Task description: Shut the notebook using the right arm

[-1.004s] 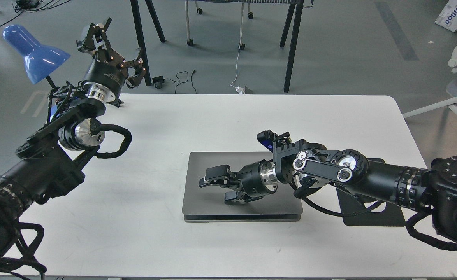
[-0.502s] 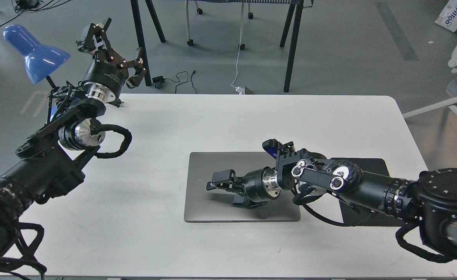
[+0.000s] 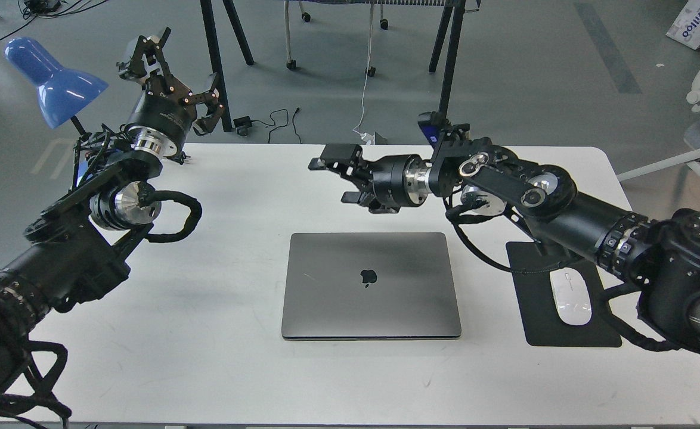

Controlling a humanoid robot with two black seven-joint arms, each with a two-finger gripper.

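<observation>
The notebook (image 3: 371,285) lies shut and flat on the white table (image 3: 237,196), its grey lid up with the dark apple logo showing. My right gripper (image 3: 333,179) hovers above the table behind the notebook, clear of the lid, pointing left, its fingers apart and empty. The right arm (image 3: 541,202) reaches in from the right, with a blue-lit module near the wrist. My left gripper (image 3: 174,71) is raised at the far left, beyond the table's back edge, open and empty.
A black mouse pad (image 3: 541,322) with a white mouse (image 3: 570,296) lies right of the notebook, partly under my right arm. A blue desk lamp (image 3: 52,83) stands at the back left. Table legs and cables are on the floor behind.
The lid went from nearly shut to fully flat. My right gripper then lifted off the lid and moved up and back behind the notebook. The left arm has not moved.
</observation>
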